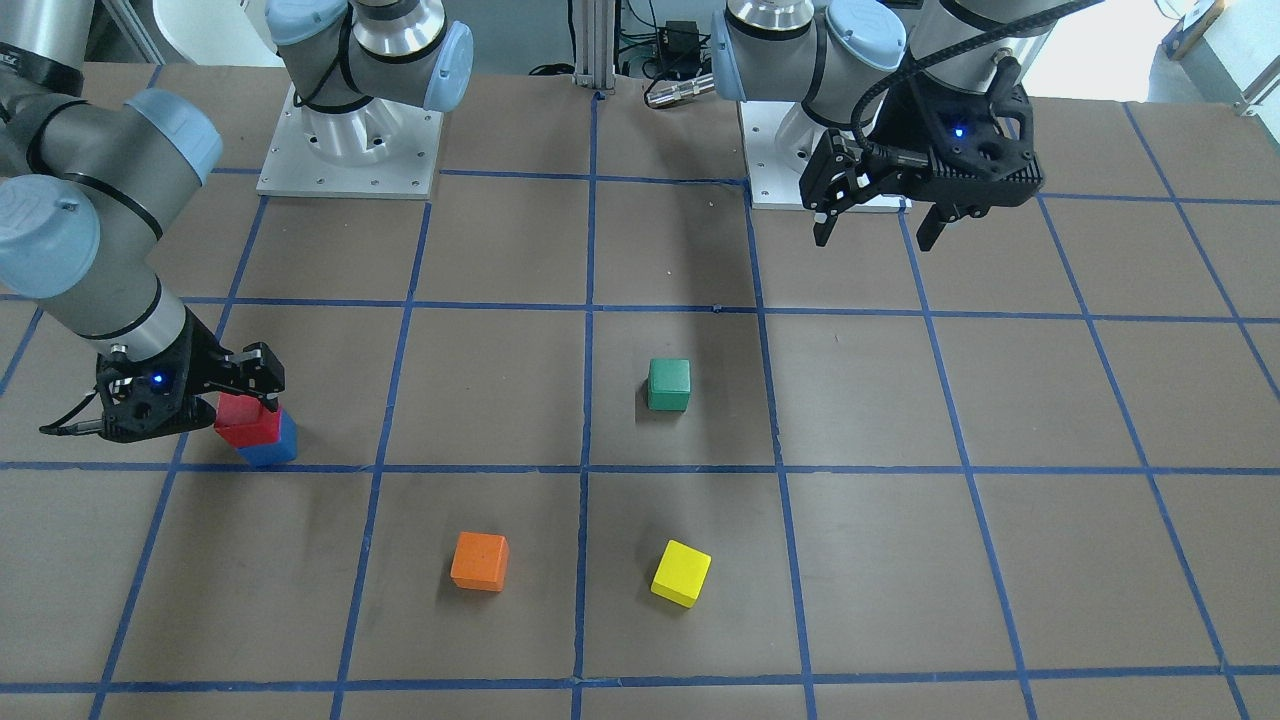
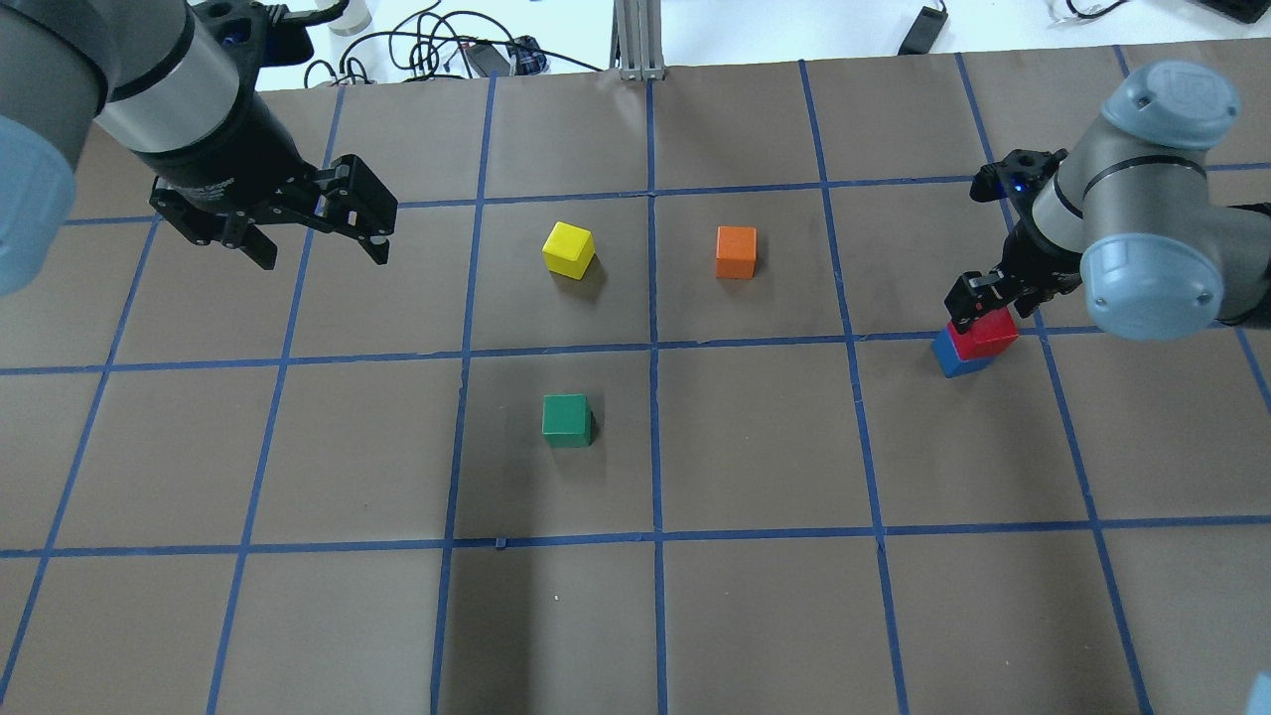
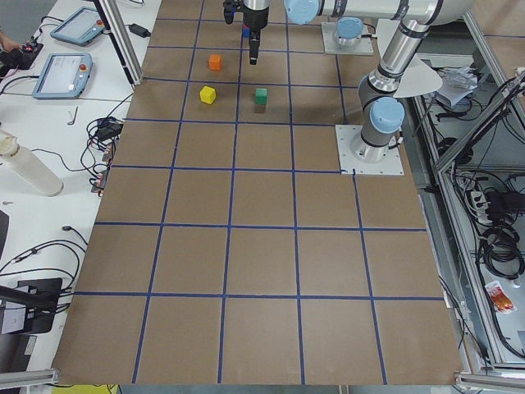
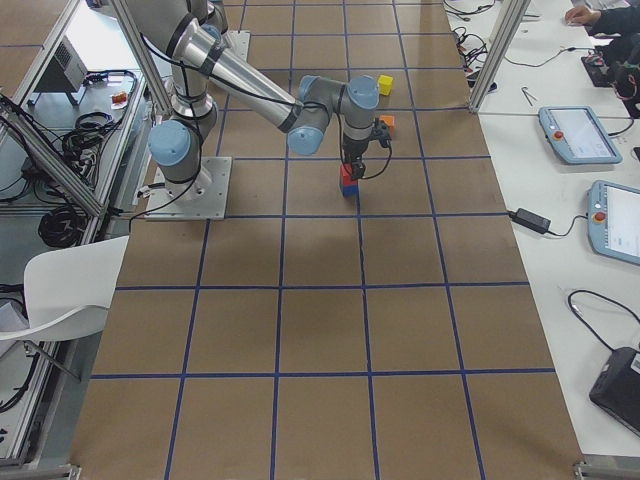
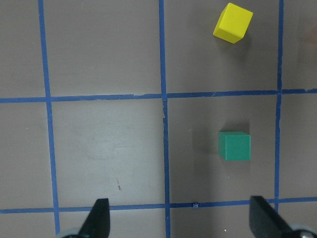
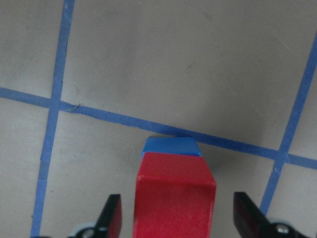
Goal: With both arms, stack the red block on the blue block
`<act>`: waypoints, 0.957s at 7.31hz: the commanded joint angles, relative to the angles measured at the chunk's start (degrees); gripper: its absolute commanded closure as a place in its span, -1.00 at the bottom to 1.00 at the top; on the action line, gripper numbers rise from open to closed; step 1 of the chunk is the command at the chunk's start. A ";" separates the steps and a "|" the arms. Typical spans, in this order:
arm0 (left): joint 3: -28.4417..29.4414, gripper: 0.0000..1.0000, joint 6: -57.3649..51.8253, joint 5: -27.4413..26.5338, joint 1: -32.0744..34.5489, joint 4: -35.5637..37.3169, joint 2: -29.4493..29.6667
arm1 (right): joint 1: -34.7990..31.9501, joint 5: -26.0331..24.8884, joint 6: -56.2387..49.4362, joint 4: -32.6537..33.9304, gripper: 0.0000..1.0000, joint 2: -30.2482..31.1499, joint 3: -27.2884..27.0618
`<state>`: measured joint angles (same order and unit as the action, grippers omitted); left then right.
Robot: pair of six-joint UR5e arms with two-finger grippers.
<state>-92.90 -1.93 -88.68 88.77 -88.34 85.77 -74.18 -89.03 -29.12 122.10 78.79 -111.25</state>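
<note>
Gaps show either side of the red block [image 6: 174,196] between the released jaws of my right end effector [image 6: 181,214]; it rests on the blue block [image 6: 172,146], just short of a tape line [image 6: 99,113]. My left end effector [image 5: 181,214] hangs spread above the table [image 5: 104,148], green block [image 5: 234,146] ahead.

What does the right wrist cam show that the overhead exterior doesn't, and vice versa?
Right wrist only: the right gripper is open, its fingers clear of the red block's sides, with table showing in both gaps.
Overhead only: the left gripper, open and holding nothing, far from the stack, plus the yellow block, orange block and green block, each lying apart.
Both: the red block sitting on the blue block, beside a blue tape line.
</note>
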 commanded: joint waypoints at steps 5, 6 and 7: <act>0.00 -1.00 -0.09 0.00 -0.09 0.01 -0.08 | -1.57 -0.27 18.17 -23.69 -1.00 16.90 5.41; 0.00 -1.00 -0.01 0.00 -0.09 0.01 -0.08 | -3.85 -0.27 22.92 -24.01 -1.00 16.66 7.17; 0.00 -1.00 0.00 0.00 -0.09 0.01 -0.08 | -7.87 0.25 30.01 -23.58 -1.00 15.96 7.45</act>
<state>-92.90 -1.95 -88.68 88.69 -88.33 85.70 -78.11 -89.19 -6.83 99.20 94.94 -104.87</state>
